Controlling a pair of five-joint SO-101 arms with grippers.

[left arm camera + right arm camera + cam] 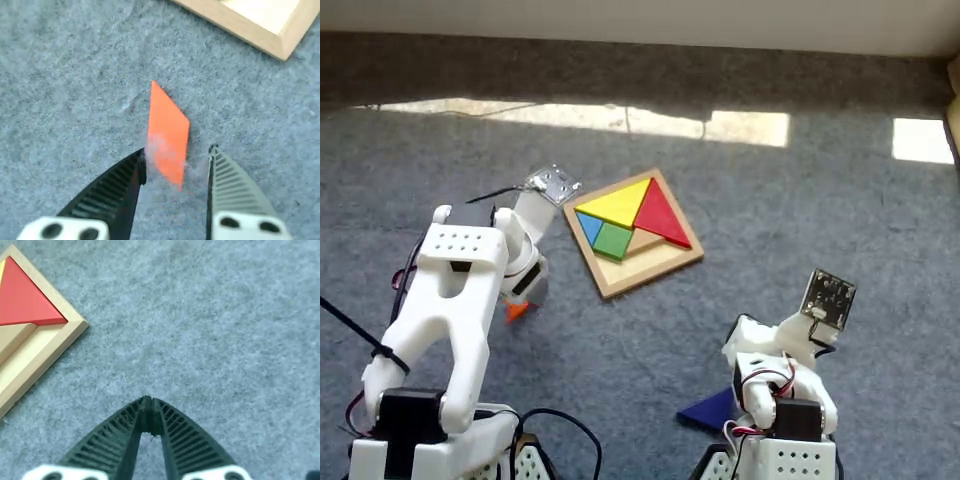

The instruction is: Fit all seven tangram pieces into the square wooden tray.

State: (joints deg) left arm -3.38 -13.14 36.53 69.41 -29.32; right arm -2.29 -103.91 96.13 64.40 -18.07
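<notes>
Near the tray (235, 27), the left gripper (177, 150) straddles the orange piece (167, 130) with jaws spread, while the right gripper (148, 401) sits clenched and empty.

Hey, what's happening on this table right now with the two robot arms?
A tangram is being assembled in the wooden tray: yellow, red, blue and green pieces already sit inside. The left tool is open astride an orange piece on the carpet beside the tray. The right tool is shut over carpet, with a dark blue piece lying by that arm's base.
</notes>
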